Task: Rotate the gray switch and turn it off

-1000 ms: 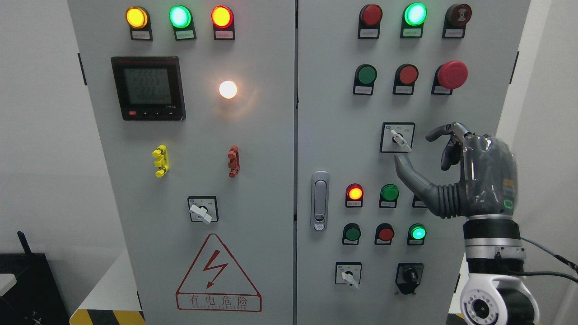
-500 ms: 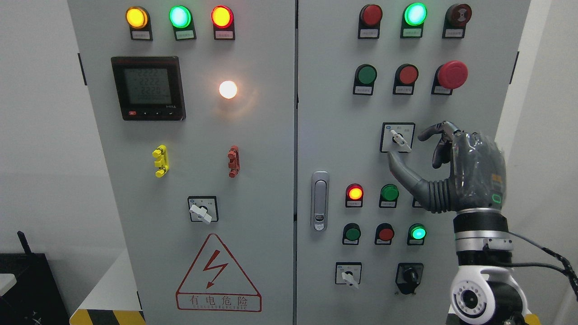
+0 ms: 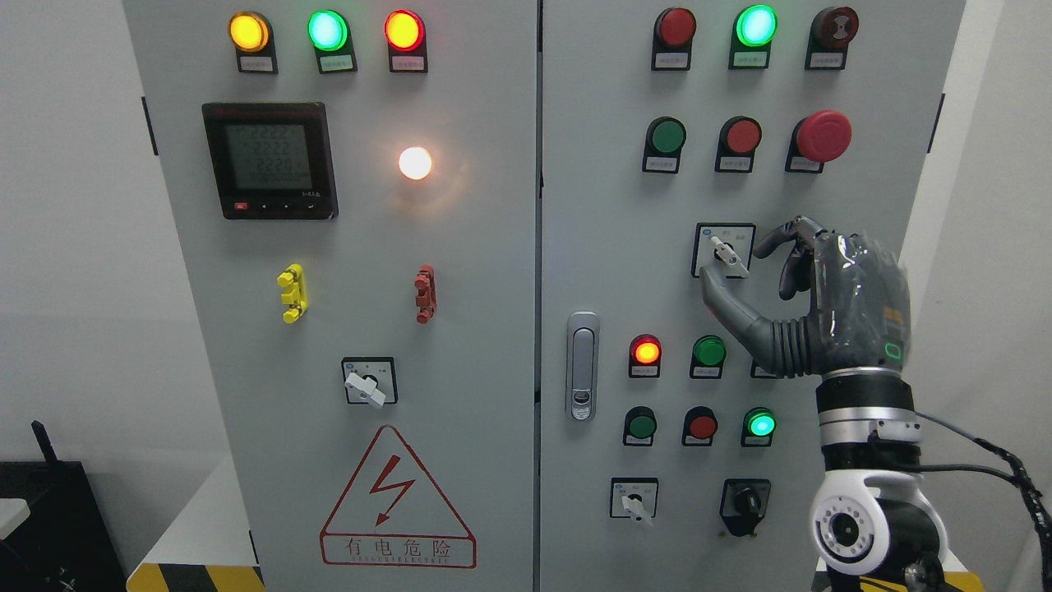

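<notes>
White walls frame a grey two-door electrical cabinet [image 3: 460, 460] that fills most of my view. Left door, top row: an amber lamp [image 3: 248, 31], a green lamp [image 3: 327, 30] and a red lamp [image 3: 403, 30], all lit. Below them sit a digital meter [image 3: 269, 160] with a lit display and a glowing white lamp [image 3: 415, 163]. Lower on that door are a yellow clip [image 3: 292, 293], a red-brown clip [image 3: 425, 293], a small rotary selector [image 3: 369, 381] and a red triangular lightning warning sign [image 3: 398, 499].

Right door: a metal door latch [image 3: 582, 366] sits near its left edge. A red mushroom button [image 3: 823, 136] stands at the upper right, with round red and green buttons in rows above and below.

The gray switch [image 3: 725, 251] is mounted on a square white plate in the middle of the right door; its pale lever points down and to the right.

My right hand [image 3: 830, 308] rises from the lower right corner, wrist below, palm side toward the panel. The thumb [image 3: 723, 300] extends up and to the left, its tip just below the switch plate. The index finger [image 3: 781, 237] curls over from the right, its tip close beside the plate's right edge. The fingers form a loose, open pinch and hold nothing. Whether either tip touches the plate cannot be confirmed from this angle; the lever itself appears free of contact.

A black cable [image 3: 998, 460] runs from my wrist toward the right edge.
</notes>
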Robot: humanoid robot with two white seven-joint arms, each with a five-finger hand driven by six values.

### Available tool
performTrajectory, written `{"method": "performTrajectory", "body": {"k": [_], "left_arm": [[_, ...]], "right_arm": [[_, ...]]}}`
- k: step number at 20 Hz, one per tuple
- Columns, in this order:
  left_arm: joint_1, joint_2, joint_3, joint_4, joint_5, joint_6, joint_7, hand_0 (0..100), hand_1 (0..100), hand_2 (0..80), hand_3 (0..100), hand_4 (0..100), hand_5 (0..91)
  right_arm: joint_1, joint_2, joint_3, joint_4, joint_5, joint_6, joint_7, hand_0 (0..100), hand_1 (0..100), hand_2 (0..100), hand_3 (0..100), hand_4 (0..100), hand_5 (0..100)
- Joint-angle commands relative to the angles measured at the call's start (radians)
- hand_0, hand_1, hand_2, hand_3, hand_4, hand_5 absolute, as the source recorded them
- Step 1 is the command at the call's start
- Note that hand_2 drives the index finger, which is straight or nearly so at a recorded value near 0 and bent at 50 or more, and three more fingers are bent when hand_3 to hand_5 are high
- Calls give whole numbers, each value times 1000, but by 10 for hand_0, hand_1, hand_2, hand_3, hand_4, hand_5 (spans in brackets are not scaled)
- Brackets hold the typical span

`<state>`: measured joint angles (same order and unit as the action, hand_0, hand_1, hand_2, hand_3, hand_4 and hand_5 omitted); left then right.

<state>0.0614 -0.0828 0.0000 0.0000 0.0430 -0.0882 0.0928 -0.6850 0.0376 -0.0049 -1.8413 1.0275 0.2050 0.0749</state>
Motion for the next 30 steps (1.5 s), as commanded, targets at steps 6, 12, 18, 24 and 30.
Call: {"method": "performTrajectory", "body": {"k": [6, 12, 18, 24, 30], "left_arm": [[0, 0, -2, 14, 0, 1, 1, 120, 389, 0, 0, 0, 0], [0, 0, -2, 14, 0, 1, -1, 120, 389, 0, 0, 0, 0], [0, 0, -2, 14, 0, 1, -1, 120, 389, 0, 0, 0, 0], [0, 0, -2, 14, 0, 1, 1, 120, 389, 0, 0, 0, 0], [0, 0, -2, 14, 0, 1, -1, 120, 389, 0, 0, 0, 0]], "right_arm": [[-13, 2, -18, 37, 3, 1, 0, 71, 360, 583, 926, 895, 1000], [-14, 1, -24, 40, 3, 1, 0, 82, 365, 596, 928, 893, 1000], [-27, 1, -24, 48, 3, 4, 0, 103, 393, 611, 934, 893, 1000], [-33, 1, -21, 54, 3, 20, 0, 119, 397, 618, 939, 892, 1000], [-34, 1, -18, 56, 2, 19, 0, 120, 395, 631, 944, 892, 1000]]}}
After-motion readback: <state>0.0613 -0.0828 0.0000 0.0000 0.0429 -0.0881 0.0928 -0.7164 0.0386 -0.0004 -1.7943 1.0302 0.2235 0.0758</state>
